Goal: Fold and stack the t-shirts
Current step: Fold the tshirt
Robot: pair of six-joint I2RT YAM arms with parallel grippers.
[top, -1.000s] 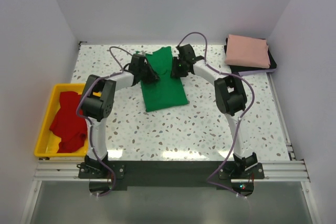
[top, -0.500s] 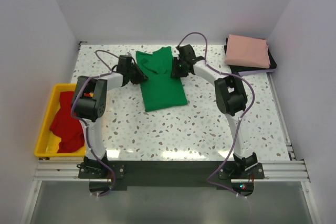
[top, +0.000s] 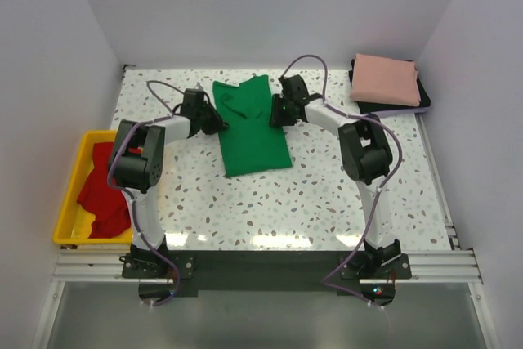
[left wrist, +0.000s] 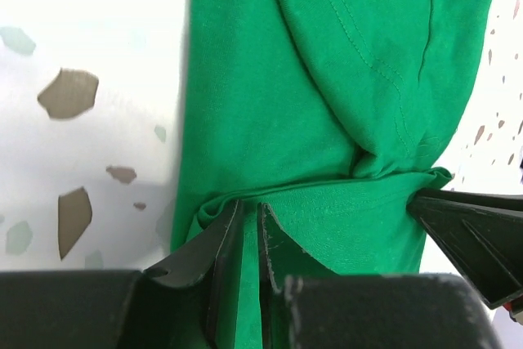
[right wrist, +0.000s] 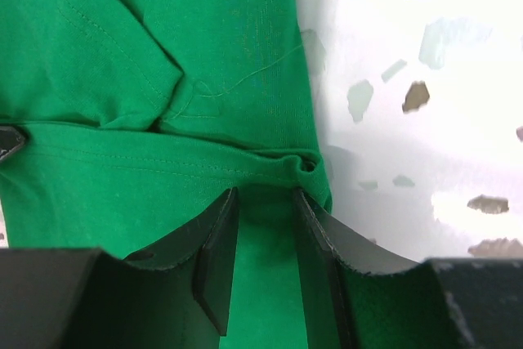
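I have the green shirt (top: 253, 140) by both side edges; left gripper (left wrist: 249, 222) nips the left edge, jaws nearly together; right gripper (right wrist: 265, 202) clamps the right, jaws wider.

Both arms bend inward; left gripper (left wrist: 249, 212) and right gripper (right wrist: 265, 199) pinch the green t-shirt's (top: 250, 135) opposite side edges, jaws narrow.

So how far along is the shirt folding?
Done: pink t-shirt lies folded far right. In hand: green t-shirt, partly folded mid-table, left gripper and right gripper each pinching an edge. Remaining: red t-shirt, crumpled in the yellow tray, plus stacking.
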